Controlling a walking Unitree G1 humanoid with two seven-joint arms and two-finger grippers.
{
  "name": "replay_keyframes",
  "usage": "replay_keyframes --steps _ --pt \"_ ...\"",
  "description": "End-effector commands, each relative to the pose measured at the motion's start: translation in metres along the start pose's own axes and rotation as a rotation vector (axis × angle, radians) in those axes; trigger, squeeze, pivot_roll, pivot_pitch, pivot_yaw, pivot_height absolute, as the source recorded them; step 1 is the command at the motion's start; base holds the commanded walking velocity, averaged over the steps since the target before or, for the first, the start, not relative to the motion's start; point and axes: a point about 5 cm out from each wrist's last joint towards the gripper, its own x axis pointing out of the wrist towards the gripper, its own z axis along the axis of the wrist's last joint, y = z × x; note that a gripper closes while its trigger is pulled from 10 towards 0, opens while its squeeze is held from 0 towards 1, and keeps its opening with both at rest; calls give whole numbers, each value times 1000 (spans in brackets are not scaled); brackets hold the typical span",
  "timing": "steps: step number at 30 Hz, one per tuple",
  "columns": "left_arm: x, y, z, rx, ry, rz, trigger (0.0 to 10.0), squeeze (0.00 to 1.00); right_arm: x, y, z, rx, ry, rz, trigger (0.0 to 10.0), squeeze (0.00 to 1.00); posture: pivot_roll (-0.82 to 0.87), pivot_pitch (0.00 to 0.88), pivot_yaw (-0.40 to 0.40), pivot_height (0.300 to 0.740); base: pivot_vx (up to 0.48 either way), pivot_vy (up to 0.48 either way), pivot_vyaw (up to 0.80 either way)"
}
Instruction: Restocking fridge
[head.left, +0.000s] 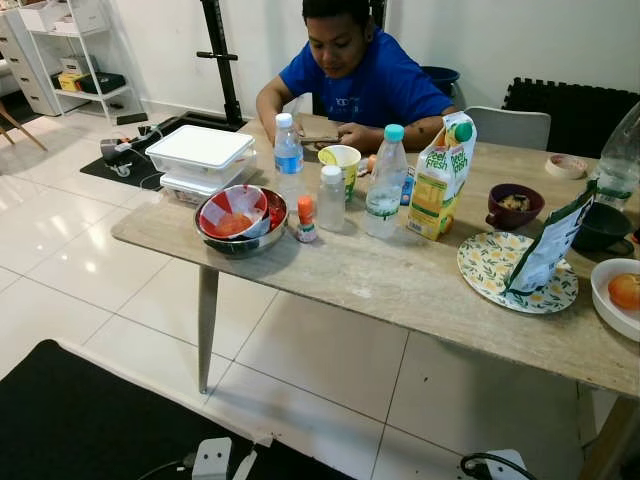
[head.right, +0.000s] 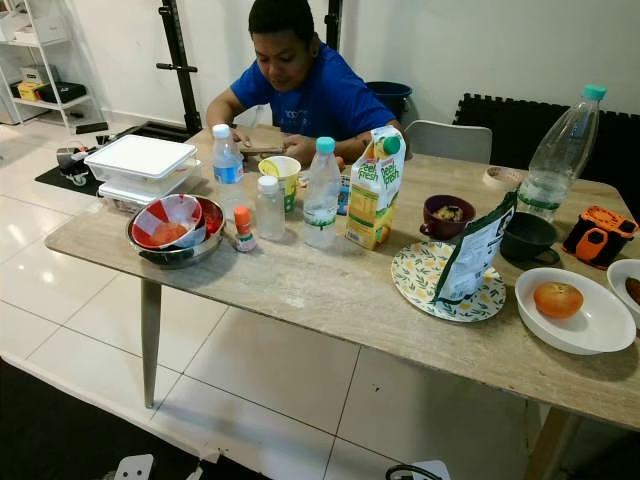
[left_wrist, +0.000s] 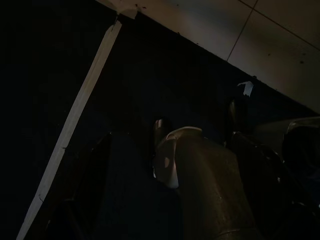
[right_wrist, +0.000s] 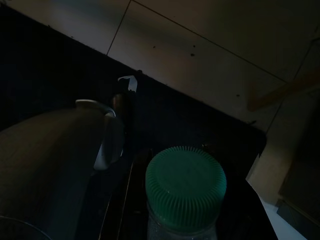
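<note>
Head views: juice carton (head.right: 373, 190), water bottles (head.right: 321, 195) and steel bowl (head.right: 175, 235) stand on the desk (head.right: 300, 290); a person (head.right: 300, 85) sits behind
Left wrist: dark mat (left_wrist: 125, 100); fingers' state, cannot tell
Right wrist: green-capped bottle (right_wrist: 185, 187) pinched between the right gripper's fingers (right_wrist: 112, 215)

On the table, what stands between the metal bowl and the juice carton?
Between the metal bowl and the juice carton, in the right eye view: a small orange-capped bottle, a white-capped bottle and a teal-capped water bottle.
</note>
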Motion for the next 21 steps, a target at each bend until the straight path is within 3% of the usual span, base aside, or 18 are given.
replay_keyframes --steps 1,10,21 --pt "-1 2 -3 4 21 5 10000 0 0 -1 0 6 8 -2 10000 0 -13 22 -7 740 0 0 0" --pt "-1 3 -2 2 19 1 10000 0 2 -5 11 31 -27 -13 10000 0 -12 22 -2 740 0 0 0" --pt "0 3 -1 -15 15 9 10000 0 1 -4 8 18 -12 -8 10000 0 -19 29 -8 740 0 0 0"
